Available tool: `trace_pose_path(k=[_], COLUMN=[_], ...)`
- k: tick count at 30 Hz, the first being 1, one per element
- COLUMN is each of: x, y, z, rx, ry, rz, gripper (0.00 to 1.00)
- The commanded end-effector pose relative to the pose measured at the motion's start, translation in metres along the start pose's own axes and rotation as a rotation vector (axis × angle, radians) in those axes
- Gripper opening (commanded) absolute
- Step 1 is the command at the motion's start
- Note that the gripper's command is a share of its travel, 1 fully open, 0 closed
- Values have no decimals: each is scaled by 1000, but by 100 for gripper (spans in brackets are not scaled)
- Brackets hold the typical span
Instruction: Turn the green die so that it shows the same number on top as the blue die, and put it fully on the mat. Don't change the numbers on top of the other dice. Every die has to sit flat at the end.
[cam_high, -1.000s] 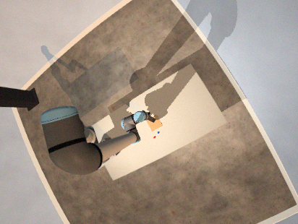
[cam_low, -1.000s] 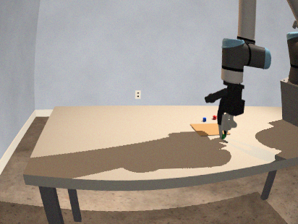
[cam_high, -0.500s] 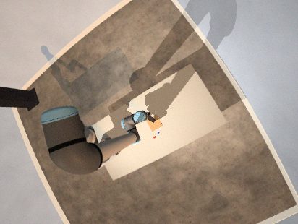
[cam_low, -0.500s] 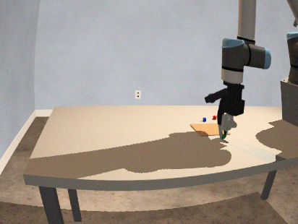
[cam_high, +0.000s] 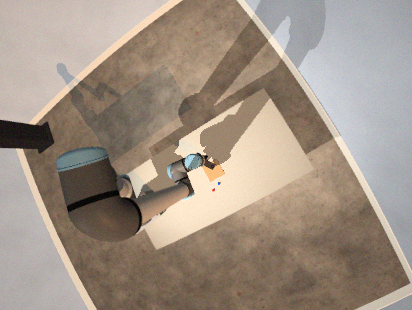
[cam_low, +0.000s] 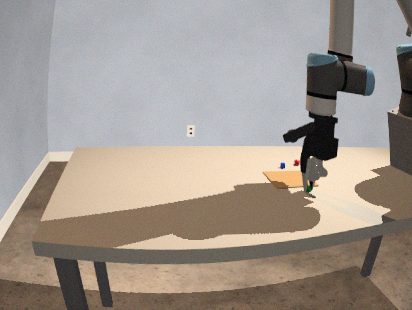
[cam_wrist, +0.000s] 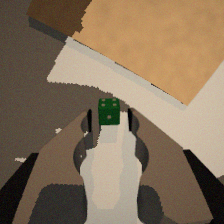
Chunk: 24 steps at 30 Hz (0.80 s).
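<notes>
The small green plastic-looking die is seen on the counter, off the flat orange mat. The black-and-grey pincer is partly open around it, gaps left both sides, probably for alignment before gripping. The small blue die's number cannot be read.

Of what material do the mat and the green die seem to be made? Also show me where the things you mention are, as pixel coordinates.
The mat (cam_high: 214, 174) (cam_low: 285, 179) (cam_wrist: 150, 45): perhaps cork or thin wood, matt; even tan, faintly mottled. The green die (cam_wrist: 109, 111): probably plastic, solid green with pale dots; its finish is hard to judge.
</notes>
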<state>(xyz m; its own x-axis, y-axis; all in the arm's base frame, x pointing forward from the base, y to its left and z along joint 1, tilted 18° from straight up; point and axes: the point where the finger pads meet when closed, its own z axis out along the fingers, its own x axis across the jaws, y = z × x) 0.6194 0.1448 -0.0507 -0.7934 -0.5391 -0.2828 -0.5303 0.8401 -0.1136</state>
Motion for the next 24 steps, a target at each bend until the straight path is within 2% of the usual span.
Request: trace_pose_path(k=[1,3,4,24], x=[0,0,0,0], y=[0,0,0,0], z=[0,0,0,0], rx=[0,0,0,0], ry=[-1,-1,-1,-1], rz=[0,0,0,0], gripper=[18,18,0,0])
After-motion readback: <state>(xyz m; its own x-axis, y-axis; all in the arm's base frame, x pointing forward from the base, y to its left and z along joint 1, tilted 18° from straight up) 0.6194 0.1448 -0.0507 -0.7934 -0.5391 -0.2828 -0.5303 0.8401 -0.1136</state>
